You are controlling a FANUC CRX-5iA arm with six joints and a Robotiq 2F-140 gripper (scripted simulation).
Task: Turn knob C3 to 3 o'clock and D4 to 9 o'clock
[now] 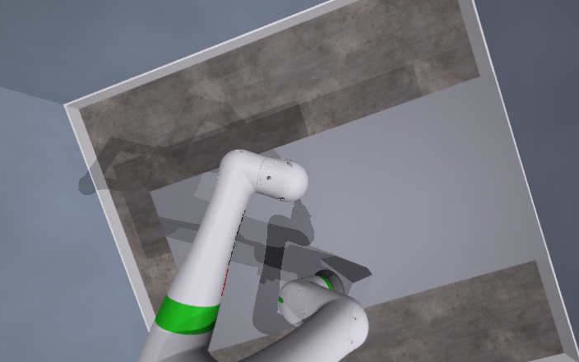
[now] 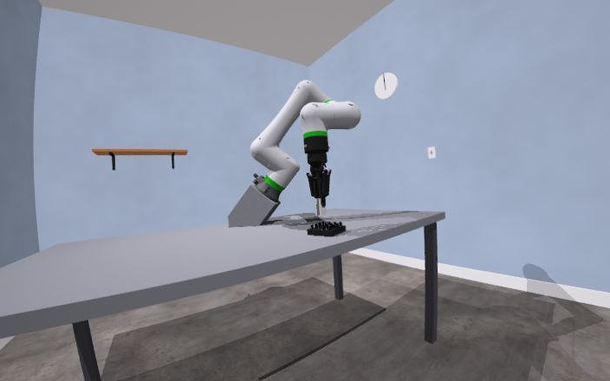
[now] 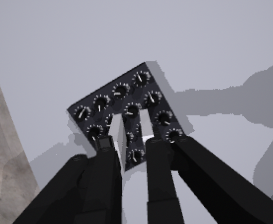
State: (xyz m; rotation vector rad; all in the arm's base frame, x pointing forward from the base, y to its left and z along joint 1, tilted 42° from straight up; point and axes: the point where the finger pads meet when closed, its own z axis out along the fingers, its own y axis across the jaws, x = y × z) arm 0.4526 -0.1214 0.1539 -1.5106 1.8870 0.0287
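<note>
The black knob box (image 2: pixel 326 229) (image 3: pixel 111 100) stands on the grey table (image 2: pixel 155 265) (image 1: pixel 417 179), near its far end. In the wrist view it lies cornerwise below me, with several knobs showing; the names and the white lines are too small to read. My gripper (image 2: pixel 319 211) (image 3: pixel 132 125) points straight down and hangs a little above the box, clear of the knobs. Its fingers stand close together with only a narrow gap, and nothing is between them. In the top view the arm hides both the box and the gripper.
The arm's grey wedge base (image 2: pixel 250 208) sits on the table behind the box. The table's edge runs just in front of the box. A wooden shelf (image 2: pixel 139 151), a round clock (image 2: pixel 386 86) and a wall socket (image 2: pixel 431 151) are on the walls, far off.
</note>
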